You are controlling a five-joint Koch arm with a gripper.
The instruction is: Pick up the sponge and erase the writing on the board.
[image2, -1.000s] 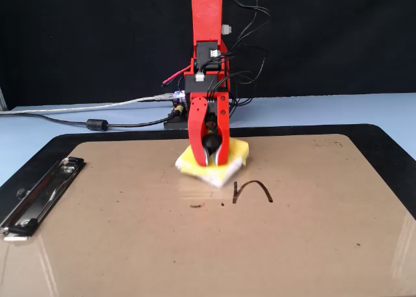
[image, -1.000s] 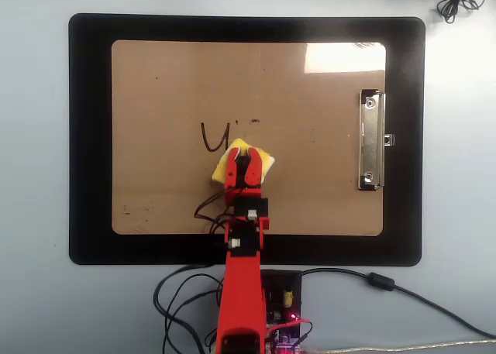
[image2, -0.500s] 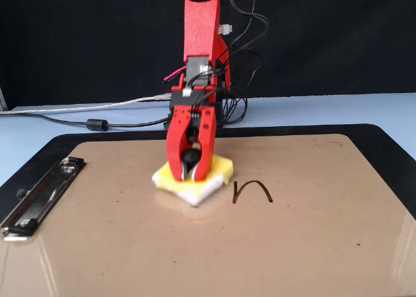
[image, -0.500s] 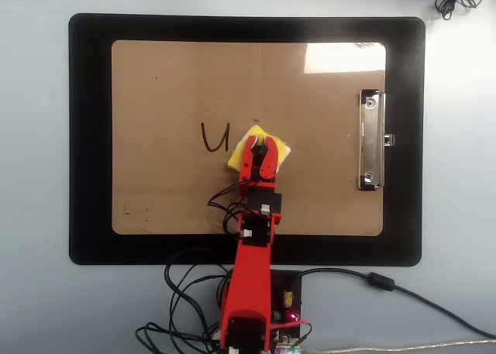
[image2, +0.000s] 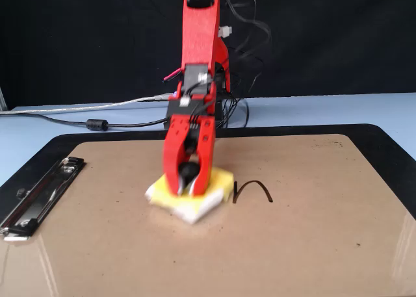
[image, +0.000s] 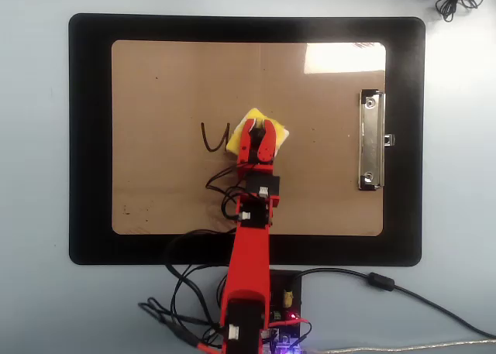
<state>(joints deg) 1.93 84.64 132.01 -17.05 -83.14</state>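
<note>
Sponge (image: pixel 259 131) is pinched by its black knob between the red gripper (image: pixel 255 131) jaws, and it sits flat on the board (image: pixel 155 75), near the middle, touching or all but touching the right end of the writing (image: pixel 215 136) as the overhead view shows it. You are mid-wipe: only one curved stroke is left on the board, and it lies just beside the sponge's edge.

To do this step well, keep the pad pressed flat so its whole face drags, not one corner. Carry it sideways across the stroke, towards the left of the overhead view, and run past the far end of the mark before you lift or turn back. Keep the pinch firm on the knob; if it slips, the pad will twist under the jaws and skate over the ink. I judge one clean pass, perhaps a second, should finish it.

From above you get the layout: the sponge turned cornerwise, the silver clip (image: pixel 371 141) well apart on the right, the black mat (image: pixel 89 137) framing the board, and how much stroke is uncovered. What it cannot tell you is pressure. The fixed view gives that side of it: the sponge (image2: pixel 186 196) sits low on the board under the gripper (image2: pixel 187 188), with the stroke (image2: pixel 253 190) just to its right there. That picture is a little blurred round the pad, so whether its near corner is lifted I cannot say for sure.
</note>
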